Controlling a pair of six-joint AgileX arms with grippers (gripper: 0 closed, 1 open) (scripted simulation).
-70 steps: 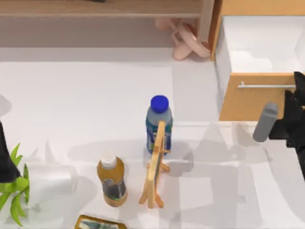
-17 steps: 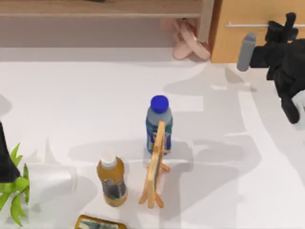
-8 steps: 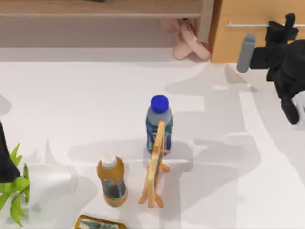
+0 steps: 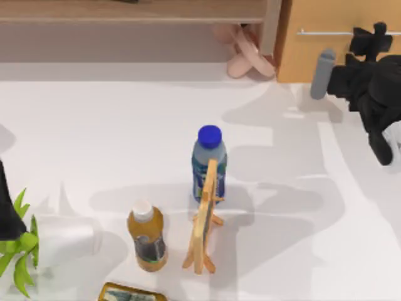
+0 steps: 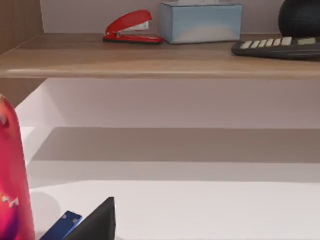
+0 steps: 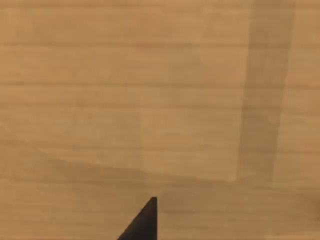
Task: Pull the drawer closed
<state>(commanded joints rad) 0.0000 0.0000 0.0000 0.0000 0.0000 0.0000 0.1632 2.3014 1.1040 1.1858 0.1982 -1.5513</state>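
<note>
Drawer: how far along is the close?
Done, by the look of it: the drawer sits with its wooden front back against the cabinet line, none of its white inside showing, handle near the top view's upper edge. In hand: the right hand sits at the handle's right end. Left: only backing away. The left arm is parked at the table's left edge.

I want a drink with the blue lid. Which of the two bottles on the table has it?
The taller clear bottle with the blue cap, standing behind the small wooden easel. The amber bottle nearer the front has a white cap.
</note>
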